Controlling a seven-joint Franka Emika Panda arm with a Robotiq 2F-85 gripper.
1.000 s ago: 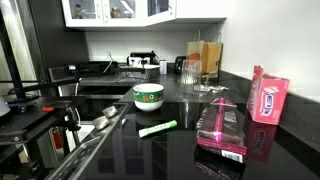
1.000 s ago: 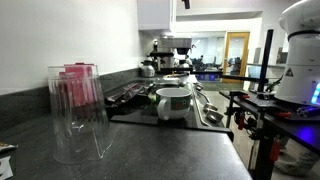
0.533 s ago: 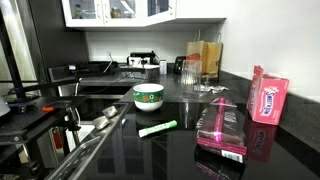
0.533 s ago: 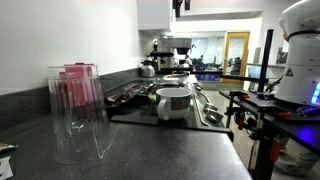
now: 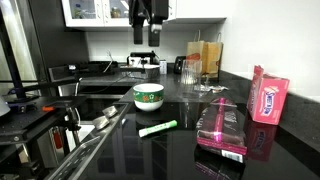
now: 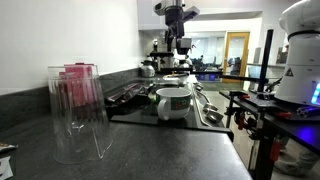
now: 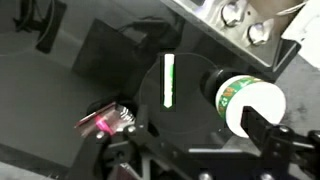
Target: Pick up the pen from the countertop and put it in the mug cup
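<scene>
Wrist view shows the short bright-green pen (image 7: pixel 169 80) beside the white-and-green mug cup (image 7: pixel 246 100). The wide-open, empty black gripper (image 7: pixel 196 140) hangs above both.

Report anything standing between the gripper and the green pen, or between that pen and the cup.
Nothing visible. The open gripper hangs high above the short bright-green marker pen, with only air below. Bare black countertop separates pen from the white-and-green cup; the pink-and-clear packet lies off to the side.

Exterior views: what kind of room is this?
Most likely a kitchen, perhaps in an office: a dark glossy countertop, white wall cabinets with glass doors above it, and what looks like a coffee machine at the far end.
</scene>
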